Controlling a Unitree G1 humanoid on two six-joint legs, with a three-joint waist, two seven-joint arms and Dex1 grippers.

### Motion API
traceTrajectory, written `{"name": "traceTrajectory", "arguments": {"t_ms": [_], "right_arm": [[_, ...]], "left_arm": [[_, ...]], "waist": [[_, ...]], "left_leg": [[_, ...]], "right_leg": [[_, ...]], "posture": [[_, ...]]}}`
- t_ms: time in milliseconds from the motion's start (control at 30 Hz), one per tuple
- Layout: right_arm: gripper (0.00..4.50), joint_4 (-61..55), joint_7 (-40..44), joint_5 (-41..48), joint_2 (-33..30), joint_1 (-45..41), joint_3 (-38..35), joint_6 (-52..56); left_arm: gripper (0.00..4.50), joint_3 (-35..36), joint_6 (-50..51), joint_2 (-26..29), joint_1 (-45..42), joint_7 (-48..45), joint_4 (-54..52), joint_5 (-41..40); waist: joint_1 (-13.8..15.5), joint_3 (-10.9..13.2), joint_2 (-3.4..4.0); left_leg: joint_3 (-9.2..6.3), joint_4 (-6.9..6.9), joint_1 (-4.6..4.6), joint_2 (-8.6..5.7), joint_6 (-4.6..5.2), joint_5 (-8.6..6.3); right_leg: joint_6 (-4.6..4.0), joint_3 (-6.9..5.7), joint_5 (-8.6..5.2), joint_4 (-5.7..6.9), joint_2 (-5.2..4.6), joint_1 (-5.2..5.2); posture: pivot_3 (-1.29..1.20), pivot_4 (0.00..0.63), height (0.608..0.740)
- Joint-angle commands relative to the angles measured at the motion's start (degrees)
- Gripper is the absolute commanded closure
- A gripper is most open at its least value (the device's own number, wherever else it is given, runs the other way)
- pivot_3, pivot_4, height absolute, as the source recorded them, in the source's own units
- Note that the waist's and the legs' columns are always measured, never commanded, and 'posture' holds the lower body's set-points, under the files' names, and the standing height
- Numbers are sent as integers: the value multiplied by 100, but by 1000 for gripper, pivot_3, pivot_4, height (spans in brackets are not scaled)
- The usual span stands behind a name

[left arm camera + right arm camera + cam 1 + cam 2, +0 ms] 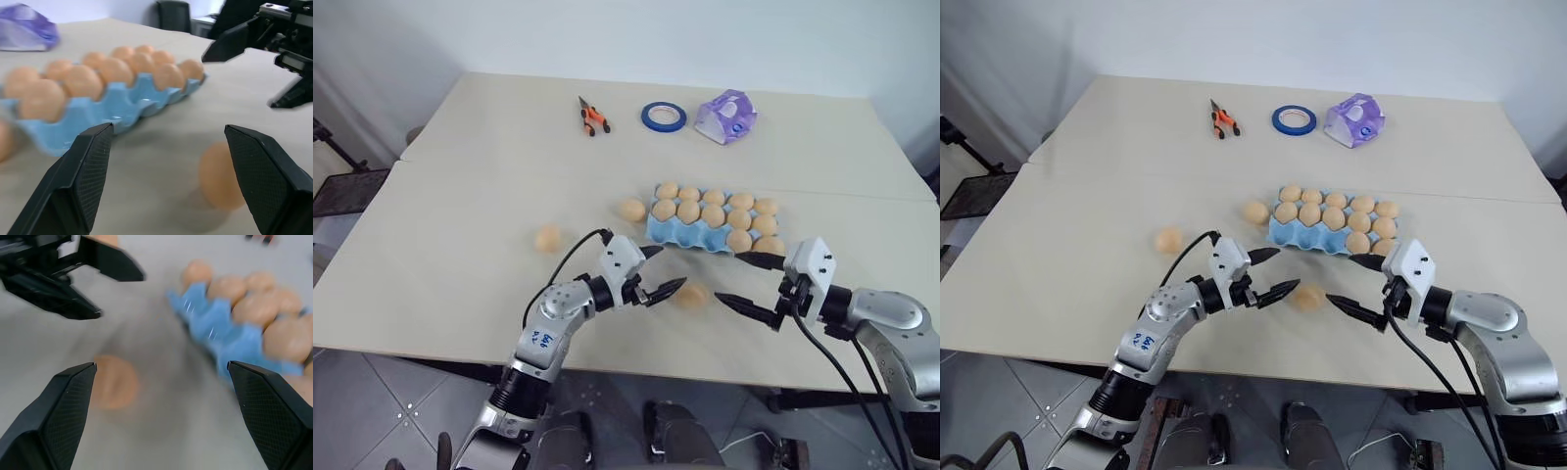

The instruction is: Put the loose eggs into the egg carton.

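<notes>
Between the two grippers, a loose egg (pixel 691 294) lies on the table (pixel 460 215), just past the left gripper (pixel 657 270), whose fingers stand wide and empty. Opposite it, the right gripper (pixel 744 281) gapes wide too (nothing held). Pale tan and smooth, the egg sits near the light blue egg carton (pixel 680 233).

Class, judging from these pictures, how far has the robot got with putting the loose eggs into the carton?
Done: the egg carton already holds ten or so eggs. In hand: nothing; the left gripper and right gripper are both open, flanking one egg on the table. Left: that egg, one beside the carton, one farther left.
</notes>
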Motion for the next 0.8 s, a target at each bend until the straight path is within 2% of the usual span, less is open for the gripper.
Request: {"name": "traceTrajectory", "arguments": {"t_ms": [33,267,367,467,633,800], "right_arm": [[0,-335,22,148,-115,182,-420,-48],[0,-412,-156,18,88,452,-303,-64],[0,-349,-265,-74,241,450,-142,-66],[0,-493,-294,-9,284,478,-101,43],[0,-1030,-477,152,274,671,-22,438],[0,-1165,-584,100,320,1011,25,547]], "left_arm": [[648,-159,-236,-71,-57,-168,5,42],[648,-333,-426,-268,-142,-222,312,170],[648,1,-468,-222,-7,-123,-18,-57],[648,340,-541,40,227,-326,-375,-349],[648,926,-363,941,673,-655,-765,-557],[648,1372,-240,1465,929,-712,-966,-679]], "waist": [[-3,0,0],[2,-1,3],[-9,-1,3],[-16,0,7],[-19,-2,11],[19,-1,11]], "left_leg": [[0,0,1,4,-2,0],[-3,4,18,4,-5,6],[-1,4,24,0,-2,6],[-1,0,28,4,-2,6],[-3,-12,35,14,-14,5],[-5,-11,31,9,-13,1]], "right_leg": [[0,-1,-1,0,4,-1],[-5,1,-2,9,6,9],[-4,3,-1,5,3,17],[-5,2,-2,8,4,19],[-15,0,-8,15,12,18],[-19,-7,-10,5,0,20]], "posture": [[0,150,740],[0,150,740],[0,150,740],[0,150,740],[0,150,740],[0,150,740]]}}
